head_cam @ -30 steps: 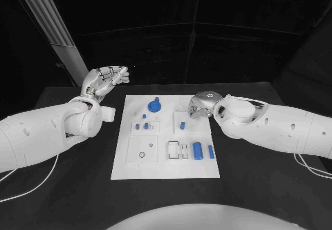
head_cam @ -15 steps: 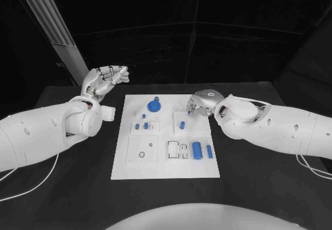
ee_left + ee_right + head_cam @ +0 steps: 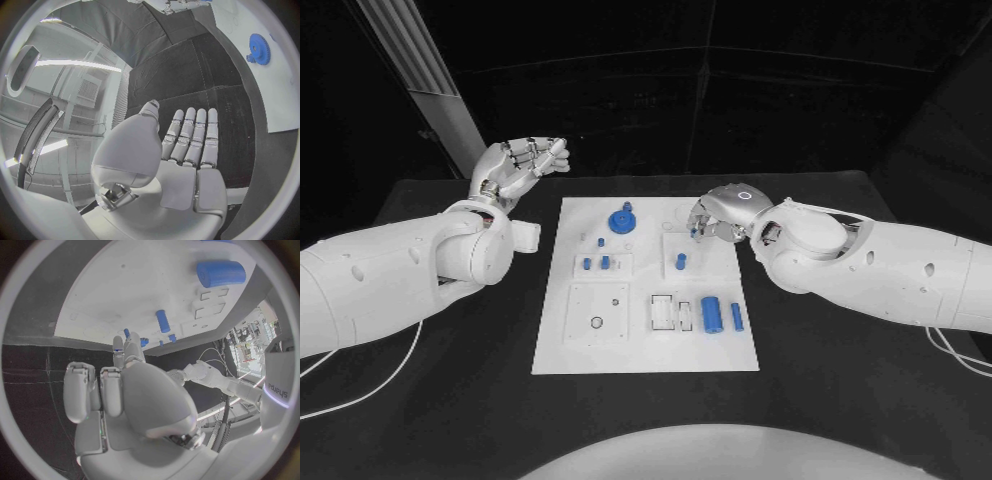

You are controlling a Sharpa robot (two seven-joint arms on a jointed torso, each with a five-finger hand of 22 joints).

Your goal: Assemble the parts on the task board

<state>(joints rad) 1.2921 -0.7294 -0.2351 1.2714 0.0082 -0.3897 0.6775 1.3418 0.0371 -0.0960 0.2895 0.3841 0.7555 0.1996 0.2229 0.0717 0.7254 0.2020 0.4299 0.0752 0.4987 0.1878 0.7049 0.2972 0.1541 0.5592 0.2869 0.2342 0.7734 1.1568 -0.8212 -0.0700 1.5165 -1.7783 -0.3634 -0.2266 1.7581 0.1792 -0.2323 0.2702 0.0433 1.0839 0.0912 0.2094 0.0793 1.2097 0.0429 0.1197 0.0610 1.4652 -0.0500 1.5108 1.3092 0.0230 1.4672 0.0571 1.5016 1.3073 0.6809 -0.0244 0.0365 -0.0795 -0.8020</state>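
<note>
While the left hand [image 3: 516, 168] is raised off the far left corner of the flat white task board [image 3: 581, 345] with its fingers [image 3: 190, 135] released and straight, the right hand [image 3: 714, 216] hangs over the board's far right edge on the black worktop [image 3: 848, 400]; whether its fingers grasp anything cannot be told. Small blue plastic parts [image 3: 711, 313] lie on the board, a blue toothed gear [image 3: 620, 220] farthest.

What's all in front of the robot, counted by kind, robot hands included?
Blue gear: 1
Long blue cylinders: 2
Small blue pegs: 4 plainly showing
White task board: 1
Robot hands, left robot hand and right robot hand: 2
Total: 10
</note>
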